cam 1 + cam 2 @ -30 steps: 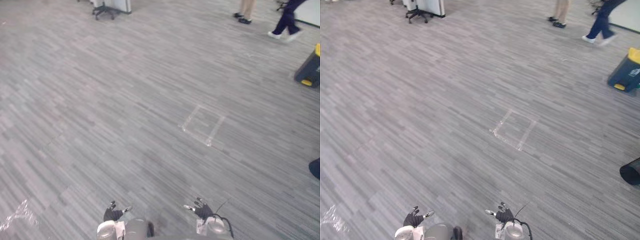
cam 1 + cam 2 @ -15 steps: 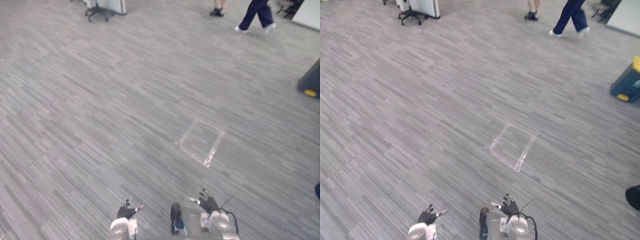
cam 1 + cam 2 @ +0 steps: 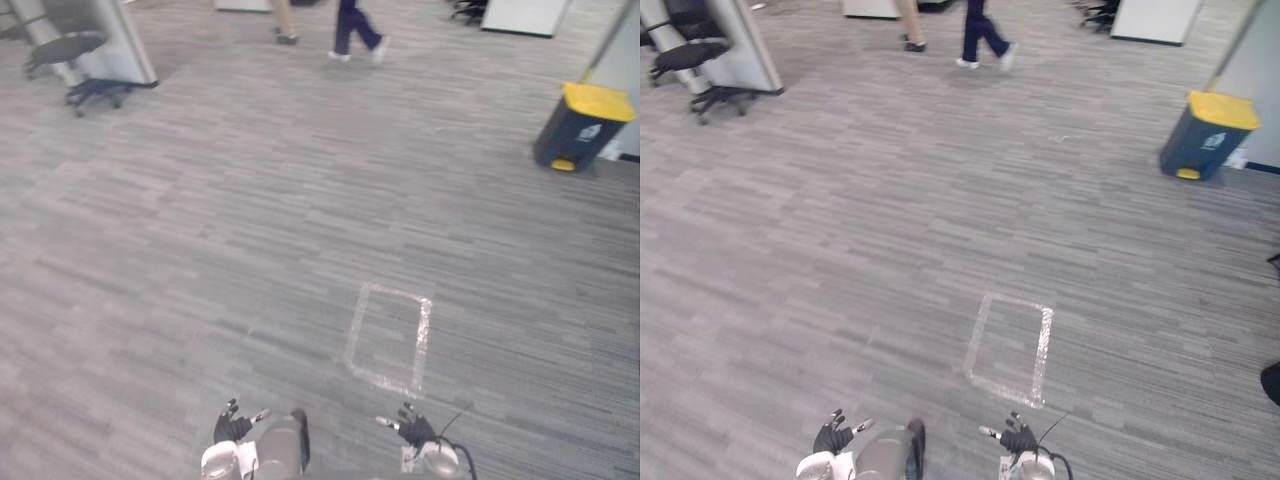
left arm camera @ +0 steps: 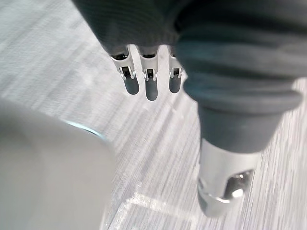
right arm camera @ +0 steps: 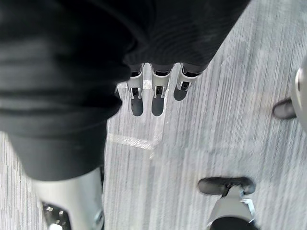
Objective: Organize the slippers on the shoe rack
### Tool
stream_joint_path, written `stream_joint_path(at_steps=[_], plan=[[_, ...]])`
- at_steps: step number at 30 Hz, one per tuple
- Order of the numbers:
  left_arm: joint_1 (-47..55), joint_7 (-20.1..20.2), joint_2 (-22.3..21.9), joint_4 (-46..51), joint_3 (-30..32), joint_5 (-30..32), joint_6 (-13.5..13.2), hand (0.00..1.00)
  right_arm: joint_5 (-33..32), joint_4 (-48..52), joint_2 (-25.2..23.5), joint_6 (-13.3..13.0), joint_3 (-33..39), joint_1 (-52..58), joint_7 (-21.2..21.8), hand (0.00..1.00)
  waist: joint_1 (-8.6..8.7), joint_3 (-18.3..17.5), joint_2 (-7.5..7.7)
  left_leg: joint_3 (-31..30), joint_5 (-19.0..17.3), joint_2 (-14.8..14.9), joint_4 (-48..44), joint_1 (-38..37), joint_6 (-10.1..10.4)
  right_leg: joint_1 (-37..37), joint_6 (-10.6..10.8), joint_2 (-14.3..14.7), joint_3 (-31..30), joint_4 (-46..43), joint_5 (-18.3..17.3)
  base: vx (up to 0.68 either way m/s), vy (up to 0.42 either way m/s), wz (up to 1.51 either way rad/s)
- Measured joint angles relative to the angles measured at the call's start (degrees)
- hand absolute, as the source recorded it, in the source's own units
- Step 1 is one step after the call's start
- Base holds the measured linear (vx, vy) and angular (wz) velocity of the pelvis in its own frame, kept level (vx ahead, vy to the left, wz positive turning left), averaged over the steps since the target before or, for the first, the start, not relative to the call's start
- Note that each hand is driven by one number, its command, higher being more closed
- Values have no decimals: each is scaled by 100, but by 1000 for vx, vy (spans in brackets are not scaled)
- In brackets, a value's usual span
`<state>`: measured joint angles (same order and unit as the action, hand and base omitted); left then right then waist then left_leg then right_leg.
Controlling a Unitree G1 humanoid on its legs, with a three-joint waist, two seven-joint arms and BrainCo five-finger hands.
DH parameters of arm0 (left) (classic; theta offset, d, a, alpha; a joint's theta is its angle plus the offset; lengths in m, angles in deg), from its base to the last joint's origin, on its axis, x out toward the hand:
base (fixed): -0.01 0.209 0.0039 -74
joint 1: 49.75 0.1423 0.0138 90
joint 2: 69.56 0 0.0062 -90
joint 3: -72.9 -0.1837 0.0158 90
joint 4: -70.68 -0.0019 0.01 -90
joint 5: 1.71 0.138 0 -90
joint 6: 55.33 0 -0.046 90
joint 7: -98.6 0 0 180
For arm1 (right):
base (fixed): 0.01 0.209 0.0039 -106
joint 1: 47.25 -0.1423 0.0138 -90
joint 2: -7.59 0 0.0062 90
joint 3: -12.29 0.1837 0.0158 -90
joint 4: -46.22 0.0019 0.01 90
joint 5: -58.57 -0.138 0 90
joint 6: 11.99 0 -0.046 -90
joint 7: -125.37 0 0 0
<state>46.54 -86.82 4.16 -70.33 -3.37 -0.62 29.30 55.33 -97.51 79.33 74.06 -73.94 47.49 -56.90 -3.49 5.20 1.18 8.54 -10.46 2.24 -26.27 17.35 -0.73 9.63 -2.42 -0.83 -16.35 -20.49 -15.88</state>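
Since the earlier frames the whole view has swung, which is camera motion, and the person in dark blue trousers and white shoes (image 3: 355, 28) has closed on a second person in beige trousers (image 3: 283, 22) at the far end of the floor. Both persons are cut off by the top edge and show as legs only. A black office chair (image 3: 80, 62) stands at the far left by a grey partition panel (image 3: 122, 40); both are clipped by the frame. A dark rounded object (image 3: 1271, 382) at the right edge is too cropped to identify. A dark blue bin with a yellow lid (image 3: 580, 125) stands at the far right. A rectangle of clear tape (image 3: 388, 337) lies on the grey striped carpet floor (image 3: 200, 250), just ahead of the hands. The left hand (image 3: 232, 428) and right hand (image 3: 413, 431) hang low, well apart. Each wrist view shows its fingers (image 4: 146, 84) (image 5: 158, 93) straight and relaxed, with nothing held and carpet beyond them.
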Motion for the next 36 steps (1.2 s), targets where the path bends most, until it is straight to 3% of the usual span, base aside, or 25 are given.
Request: stream_joint_path(at_steps=[1,2,3,4,5,6,7,9,10,12,13,14,15,17,19,20,22,23,25,28,29,30,31,32,36], plan=[[6,-13,39,-30,16,-28,10,0,22,20,-4,-2,-4,11,4,0,-12,30,37,127,-213,-30,-58,-268,-86,-232,381,13,17,-886,91,491,234,-69],[-7,-23,48,-39,2,-29,77,0,97,77,1,-6,-6,3,6,0,-14,107,44,258,-449,-70,-112,-701,-183,-648,1165,29,66,-2290,314,554,273,-69],[-12,-23,49,-63,-23,-14,88,0,100,124,1,-17,-11,4,7,0,-10,139,33,310,-517,-79,-121,-906,-202,-858,1397,20,142,-2887,328,422,221,-77],[-10,-28,48,-133,-92,-11,106,0,99,205,8,-51,-21,8,9,0,8,174,-9,359,-617,-79,-87,-1250,-201,-1263,1351,-31,418,-3712,280,417,193,-74],[-35,-37,58,-192,-134,-8,119,0,100,339,0,-82,-74,29,12,0,41,191,-37,455,-647,-68,51,-1595,-220,-1809,1034,-152,891,-4205,124,304,109,-63],[-45,-44,57,-197,-134,-8,125,0,100,366,-3,-88,-86,35,13,0,45,191,-51,512,-669,-44,128,-1684,-245,-1977,940,-179,1041,-4224,78,379,88,-47],[-137,-52,2,-189,-136,-7,127,0,100,508,8,-99,-91,52,11,0,62,197,-86,534,-998,63,405,-2021,-237,-2427,753,-164,1506,-4112,-28,341,34,-39],[-195,-56,63,-203,-112,13,139,0,100,570,-72,-122,-44,37,10,0,45,286,32,692,-1133,98,540,-2307,-99,-2812,633,-155,1885,-3381,-101,345,7,-41],[-218,-59,74,-262,-125,62,162,0,100,560,-53,-134,-39,29,6,0,88,287,52,806,-1175,122,704,-2556,-25,-2877,553,-143,2176,-2374,-51,256,-18,-27],[-324,-49,64,-403,-261,145,184,0,100,536,6,-138,36,-29,2,0,199,286,41,871,-1212,120,992,-2795,55,-2915,356,-125,2512,-780,351,397,-44,-8],[-360,-47,58,-470,-373,175,186,0,98,504,27,-129,69,-82,-2,0,260,282,26,887,-1212,123,1159,-2938,154,-2918,229,-98,2604,-201,738,592,-113,16],[-341,-35,31,-499,-451,226,194,0,101,487,60,-118,69,-116,-3,0,343,260,-44,807,-1179,162,1333,-3144,285,-2813,43,-66,2835,-28,1189,794,-187,6],[-359,18,-53,-549,-466,280,193,0,105,399,77,-105,106,-146,-4,0,336,167,-185,674,-1068,379,1259,-3265,483,-2664,-304,68,3014,-50,1424,603,-147,2],[-329,43,-114,-550,-453,344,201,0,102,371,58,-102,195,-157,-2,0,336,139,-214,494,-887,434,935,-3188,646,-2574,-355,130,3068,-155,1255,503,-151,-6],[-378,64,-202,-472,-388,381,207,0,99,388,115,-97,207,-152,-3,0,369,181,-306,260,-400,579,-562,-2708,418,-2179,-384,319,2993,-11,1002,643,-191,-33],[-340,59,-277,-412,-301,390,205,0,95,405,143,-84,90,-135,-4,0,339,189,-439,103,189,781,-1888,-2199,310,-1816,-450,468,2770,233,939,396,-43,-77],[-292,64,-299,-332,-213,387,202,0,83,347,150,-53,-1,-117,-14,0,285,193,-519,31,56,998,-3370,-1567,162,-1320,-539,706,2307,467,775,534,31,-120],[-266,59,-269,-228,-188,383,202,0,75,327,87,-43,-13,-104,-23,0,261,233,-436,16,-90,1011,-3738,-1223,160,-983,-540,744,1947,566,637,482,40,-124],[-225,55,-226,-116,-190,377,195,0,68,330,60,-15,-70,-56,-44,0,214,246,-376,12,-252,1007,-3702,-828,187,-691,-507,719,1505,618,480,403,78,-133],[-205,56,-243,-11,-185,377,183,0,-30,346,49,-11,-53,-29,-65,0,114,249,-317,-174,-707,761,-2352,-334,207,-279,-344,545,735,686,317,388,205,-137],[-211,54,-256,5,-176,369,166,0,-55,330,41,-9,-20,-22,-72,0,70,249,-298,-441,-710,529,-1577,-322,257,-242,-256,445,472,662,260,377,367,-136],[-193,52,-285,-3,-198,330,96,0,-65,295,25,-9,57,-5,-87,0,21,209,-325,-1183,-450,177,-135,-385,379,-238,-47,356,44,596,66,292,335,-138],[-183,52,-295,-25,-207,330,83,0,-65,290,36,-9,54,11,-88,0,22,194,-369,-1355,-350,168,113,-397,392,-246,11,388,-58,563,12,356,424,-159],[-190,52,-219,-49,-174,328,82,0,-53,215,19,15,46,-20,-94,0,-9,157,-355,-1174,34,170,41,-489,513,-236,176,354,-415,370,-164,249,278,-99],[-163,50,-71,-64,-153,326,81,0,-5,242,-106,5,-72,93,-46,0,-5,64,-44,-284,-392,166,-32,-868,260,-446,217,109,-565,-218,-174,280,283,-110]])
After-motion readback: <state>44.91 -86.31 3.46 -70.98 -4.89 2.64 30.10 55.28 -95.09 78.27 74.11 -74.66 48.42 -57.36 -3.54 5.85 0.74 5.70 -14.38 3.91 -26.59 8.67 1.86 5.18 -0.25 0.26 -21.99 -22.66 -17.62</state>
